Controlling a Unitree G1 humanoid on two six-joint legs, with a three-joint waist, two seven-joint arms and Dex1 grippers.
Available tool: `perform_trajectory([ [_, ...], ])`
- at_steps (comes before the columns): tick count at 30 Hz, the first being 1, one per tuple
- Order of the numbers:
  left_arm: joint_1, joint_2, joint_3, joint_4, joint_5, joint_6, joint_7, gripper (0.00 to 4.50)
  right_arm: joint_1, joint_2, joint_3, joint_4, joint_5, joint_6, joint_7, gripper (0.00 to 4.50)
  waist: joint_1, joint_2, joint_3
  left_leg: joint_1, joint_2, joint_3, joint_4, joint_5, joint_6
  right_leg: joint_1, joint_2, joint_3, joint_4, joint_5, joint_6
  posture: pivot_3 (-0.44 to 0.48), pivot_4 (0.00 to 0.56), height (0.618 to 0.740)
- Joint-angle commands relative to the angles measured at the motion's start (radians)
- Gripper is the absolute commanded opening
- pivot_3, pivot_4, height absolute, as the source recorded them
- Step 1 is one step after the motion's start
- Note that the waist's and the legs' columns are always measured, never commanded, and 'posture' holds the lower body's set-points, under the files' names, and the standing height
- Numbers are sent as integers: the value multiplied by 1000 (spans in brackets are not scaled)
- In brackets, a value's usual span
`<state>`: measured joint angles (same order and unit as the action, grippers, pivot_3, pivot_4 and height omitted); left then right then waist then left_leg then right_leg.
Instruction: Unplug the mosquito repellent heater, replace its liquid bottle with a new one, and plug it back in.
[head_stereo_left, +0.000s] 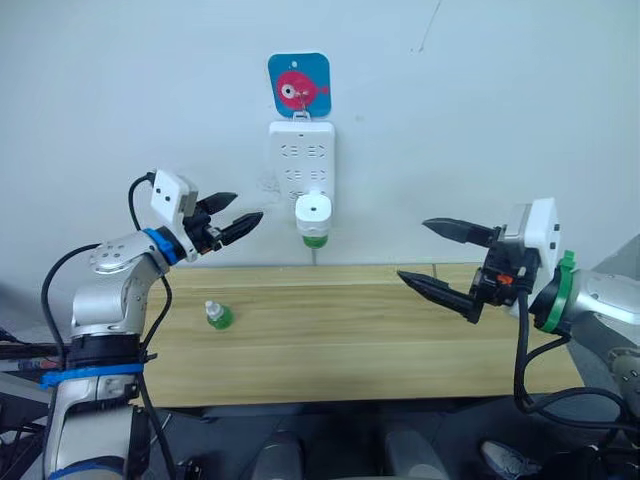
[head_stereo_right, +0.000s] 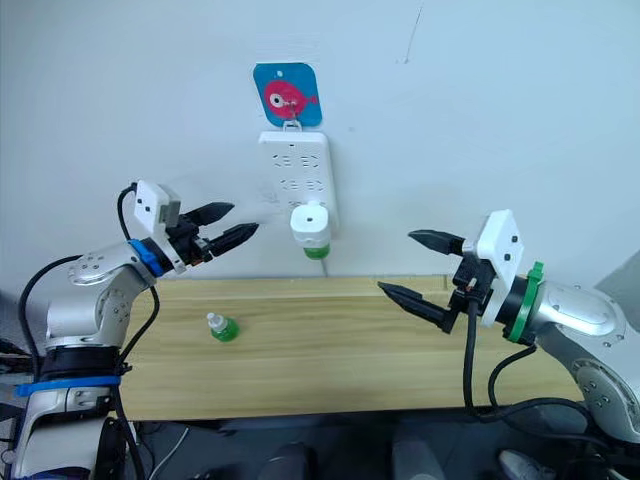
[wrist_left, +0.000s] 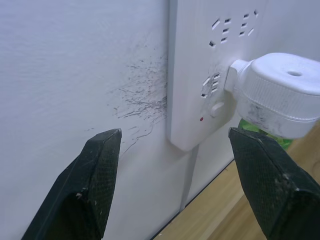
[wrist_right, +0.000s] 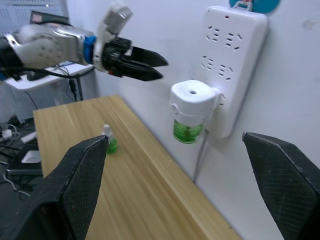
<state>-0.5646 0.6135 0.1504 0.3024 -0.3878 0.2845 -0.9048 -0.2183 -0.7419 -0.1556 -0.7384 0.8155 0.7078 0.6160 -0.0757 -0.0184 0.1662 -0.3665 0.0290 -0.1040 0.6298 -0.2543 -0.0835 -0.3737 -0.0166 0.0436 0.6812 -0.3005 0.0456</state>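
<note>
The small white rounded plastic mosquito repellent heater (head_stereo_left: 313, 211), green bottle beneath, sits plugged into the long white power strip (head_stereo_left: 302, 165) on the far wall. Left claw (head_stereo_left: 233, 220) and right claw (head_stereo_left: 437, 257) gape empty above the wooden worktop (head_stereo_left: 350, 330).

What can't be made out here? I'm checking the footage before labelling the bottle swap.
- Heater: its prongs are hidden inside the power strip.
- Old bottle: its top is hidden inside the heater, so its liquid level is unclear.
- New bottle on the table: too small in the head views to read any label.
</note>
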Motion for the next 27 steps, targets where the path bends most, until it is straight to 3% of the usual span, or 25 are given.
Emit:
perform_trajectory([
  [1,-70,-6,-16,81,27,-63,-30,3607,-18,3,8,-46,25,5,-21,4500,-7,-1,4,0,0,0,0,0,0,0,0,0,0,0,0,-167,179,725],
  [14,-223,-82,-68,284,104,-192,-56,3607,-23,29,39,-54,24,71,-143,4500,-17,-2,20,-9,0,-3,1,0,0,-8,0,-2,1,0,0,-185,185,725],
  [27,-321,-125,-89,354,121,-212,-143,3607,20,45,40,-63,-24,19,-135,4500,-16,-1,22,-16,-2,-5,12,0,0,-9,0,-3,1,2,5,-196,179,725],
])
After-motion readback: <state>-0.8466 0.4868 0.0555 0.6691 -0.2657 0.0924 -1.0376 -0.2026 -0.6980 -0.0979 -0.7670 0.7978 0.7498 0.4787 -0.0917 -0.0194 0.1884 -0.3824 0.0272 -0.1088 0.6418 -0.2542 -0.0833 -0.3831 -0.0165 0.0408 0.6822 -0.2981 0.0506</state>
